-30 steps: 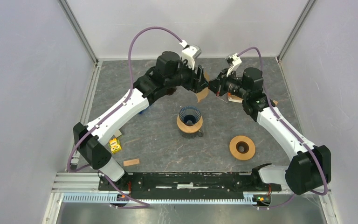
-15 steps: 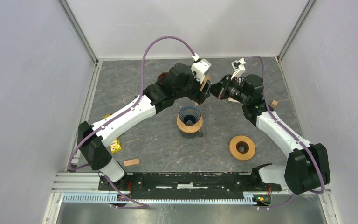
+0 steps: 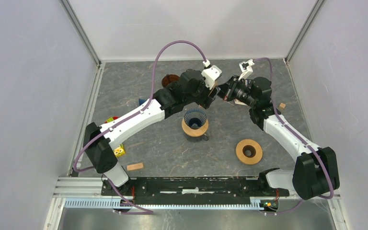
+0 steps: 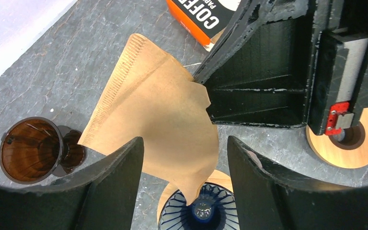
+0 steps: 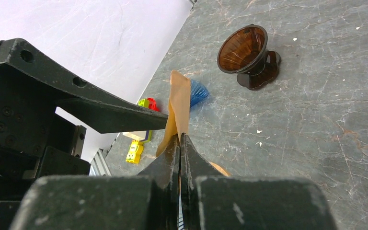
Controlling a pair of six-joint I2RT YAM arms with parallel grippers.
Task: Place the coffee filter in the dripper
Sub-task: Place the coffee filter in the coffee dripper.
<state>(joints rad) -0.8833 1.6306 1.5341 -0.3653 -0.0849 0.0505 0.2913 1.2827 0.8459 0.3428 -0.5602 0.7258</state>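
The brown paper coffee filter (image 4: 158,110) hangs point down, pinched at its edge by my right gripper (image 5: 179,136), which is shut on it. Its tip hovers just over the blue ribbed dripper (image 4: 201,211) on a wooden ring base (image 3: 195,129). My left gripper (image 4: 184,143) is open, with a finger on each side of the filter's lower part and not pressing it. From above, both grippers meet behind the dripper (image 3: 195,117), and only a sliver of the filter (image 3: 215,89) shows between them.
A brown dripper (image 3: 171,79) stands at the back left and a spare wooden ring (image 3: 248,151) at the front right. An orange coffee box (image 4: 196,14) lies behind the filter. Small toys (image 3: 119,150) and a wood block (image 3: 135,166) sit at the front left.
My left arm has come down, bringing its open fingers around the filter. The right gripper has held the filter and shifted slightly, so that the filter's tip is over the dripper.
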